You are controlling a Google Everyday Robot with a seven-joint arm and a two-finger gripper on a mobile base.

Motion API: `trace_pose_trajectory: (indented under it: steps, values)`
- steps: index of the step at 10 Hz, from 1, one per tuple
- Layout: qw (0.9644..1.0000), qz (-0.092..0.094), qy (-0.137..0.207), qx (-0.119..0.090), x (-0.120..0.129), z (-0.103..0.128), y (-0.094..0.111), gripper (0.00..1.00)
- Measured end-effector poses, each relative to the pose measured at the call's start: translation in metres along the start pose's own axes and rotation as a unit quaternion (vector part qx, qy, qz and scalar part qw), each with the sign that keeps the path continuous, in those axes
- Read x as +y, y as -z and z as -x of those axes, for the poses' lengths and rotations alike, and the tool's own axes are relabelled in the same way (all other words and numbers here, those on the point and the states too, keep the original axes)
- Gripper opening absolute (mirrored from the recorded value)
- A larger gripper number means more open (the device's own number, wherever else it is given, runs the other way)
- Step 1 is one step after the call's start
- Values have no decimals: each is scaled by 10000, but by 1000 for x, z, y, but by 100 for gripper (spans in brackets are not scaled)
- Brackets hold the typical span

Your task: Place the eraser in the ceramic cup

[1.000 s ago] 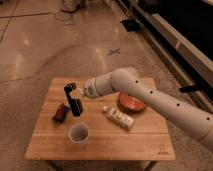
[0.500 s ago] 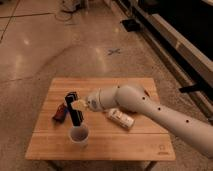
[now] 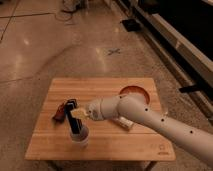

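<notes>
The eraser [image 3: 73, 116] is a long black block held upright, its lower end just above the ceramic cup [image 3: 80, 136], a small white cup near the table's front left. My gripper [image 3: 78, 114] is right above the cup, shut on the eraser's upper half. The white arm [image 3: 150, 117] stretches in from the right.
A small dark red-orange object [image 3: 60, 112] lies left of the cup. The orange-red bowl [image 3: 136, 94] sits at the back right, partly hidden by the arm. A white bottle [image 3: 123, 122] lies under the arm. The wooden table [image 3: 120, 147] stands on a polished concrete floor.
The gripper has carried the upright eraser forward and down, from beside the cup to directly over it, with the eraser's lower end still above the cup.
</notes>
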Motion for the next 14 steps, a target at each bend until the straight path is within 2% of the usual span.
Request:
trace_pose_trajectory:
  steps: [1, 2, 4, 6, 7, 14]
  values:
    - [10000, 20, -3, 13, 2, 3, 0, 18]
    - [10000, 48, -20, 30, 6, 7, -2, 32]
    - [10000, 75, -48, 41, 11, 14, -4, 50]
    - [9999, 94, -93, 59, 17, 23, -7, 72]
    - [9999, 92, -111, 68, 19, 26, -9, 78]
    - [9996, 158, -30, 211, 37, 35, -11, 80]
